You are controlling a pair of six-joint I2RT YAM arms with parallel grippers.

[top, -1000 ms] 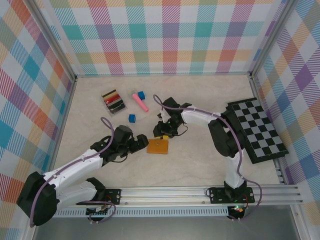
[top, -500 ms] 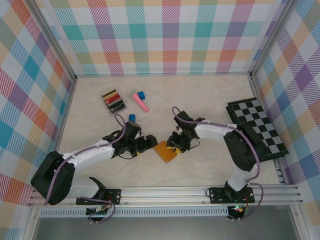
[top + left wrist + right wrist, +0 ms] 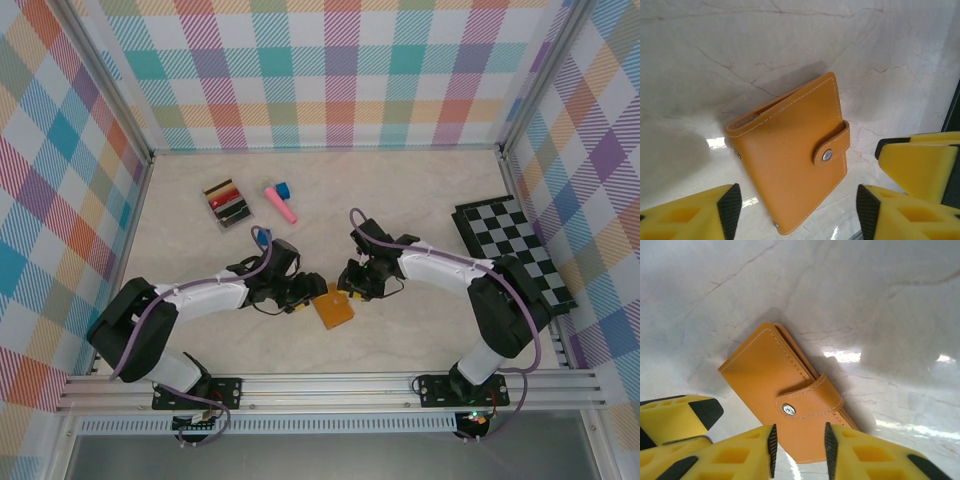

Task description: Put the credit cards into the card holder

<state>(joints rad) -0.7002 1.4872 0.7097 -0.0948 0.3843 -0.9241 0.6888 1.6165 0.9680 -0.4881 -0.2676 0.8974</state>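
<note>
The left gripper, jaws spread astride the flat, snapped-shut orange leather card holder on the glossy white marbled table, may skid it sideways in closing, while the right gripper, jaws nearly together at its strap, whether gripping I cannot tell, may slip off.

The whole table is seen from high above and behind the arm bases, looking steeply down from afar. The left wrist view is taken close over the table, angled down past the left gripper at its lower edge. The right wrist view is set likewise, close behind the right gripper. The card holder is shared by all three views and is faced from roughly opposite sides by the wrist cameras.
</note>
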